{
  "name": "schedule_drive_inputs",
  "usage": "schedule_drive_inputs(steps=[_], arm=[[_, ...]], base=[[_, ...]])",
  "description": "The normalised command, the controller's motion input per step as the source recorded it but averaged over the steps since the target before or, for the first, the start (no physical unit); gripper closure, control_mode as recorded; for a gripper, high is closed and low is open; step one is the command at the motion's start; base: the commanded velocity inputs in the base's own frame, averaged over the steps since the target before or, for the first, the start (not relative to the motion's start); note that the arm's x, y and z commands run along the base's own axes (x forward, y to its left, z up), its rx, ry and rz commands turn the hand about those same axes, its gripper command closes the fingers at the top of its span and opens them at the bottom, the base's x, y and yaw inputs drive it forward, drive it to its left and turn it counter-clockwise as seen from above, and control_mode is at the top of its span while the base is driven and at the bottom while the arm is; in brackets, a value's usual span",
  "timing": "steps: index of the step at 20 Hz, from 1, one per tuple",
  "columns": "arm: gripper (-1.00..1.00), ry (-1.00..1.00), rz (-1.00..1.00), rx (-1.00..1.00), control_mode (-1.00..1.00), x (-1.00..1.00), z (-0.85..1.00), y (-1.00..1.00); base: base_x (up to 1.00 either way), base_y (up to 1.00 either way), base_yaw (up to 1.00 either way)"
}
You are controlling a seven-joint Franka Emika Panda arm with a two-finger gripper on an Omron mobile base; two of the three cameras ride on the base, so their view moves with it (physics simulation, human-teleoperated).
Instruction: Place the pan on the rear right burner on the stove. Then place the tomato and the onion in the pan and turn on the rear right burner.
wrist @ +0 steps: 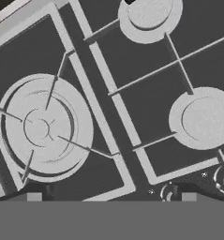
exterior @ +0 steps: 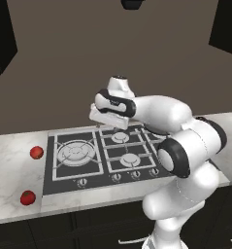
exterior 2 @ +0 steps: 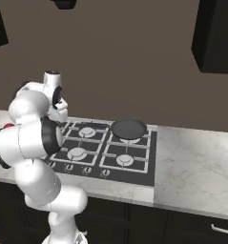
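Observation:
The dark grey pan [exterior 2: 129,128] sits on the rear right burner of the black stove [exterior 2: 104,151], its rim over the grate bars [exterior 2: 144,138]. My gripper [exterior: 109,123] hangs over the stove's left half, well left of the pan. In the hand view it [wrist: 108,198] is open with nothing between its fingers, looking down at the large multi-ring burner [wrist: 43,126] and two small burners [wrist: 205,119]. Two round red things lie on the counter left of the stove [exterior: 95,171], one further back [exterior: 36,152] and one near the front [exterior: 27,197]. Which is the tomato and which the onion I cannot tell.
A row of small round knobs [exterior: 116,178] runs along the stove's front edge, two of them in the hand view [wrist: 169,191]. Pale marble counter [exterior 2: 196,162] stretches to the right of the stove. Dark wall cabinets [exterior 2: 215,35] hang above.

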Motion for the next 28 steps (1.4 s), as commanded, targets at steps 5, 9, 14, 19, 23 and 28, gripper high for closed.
schedule_drive_inputs(steps=[5,9,14,19,23,28], arm=[[-1.00,0.00,0.48,0.00,-1.00,-0.16,0.00,0.79],[-1.00,-0.03,0.43,0.00,-1.00,-0.05,0.00,0.67],[-1.00,-0.10,0.32,0.00,-1.00,0.00,0.00,0.73],[-1.00,-0.21,0.26,-0.01,-1.00,0.00,0.00,0.51],[-1.00,-0.24,0.22,-0.01,-1.00,0.00,0.00,0.46],[-1.00,-0.05,0.12,0.00,-1.00,0.00,0.00,0.35]], base=[[0.00,0.00,0.00],[0.00,0.00,0.00],[0.00,0.00,0.00],[0.00,0.00,0.00],[0.00,0.00,0.00],[0.00,0.00,0.00]])
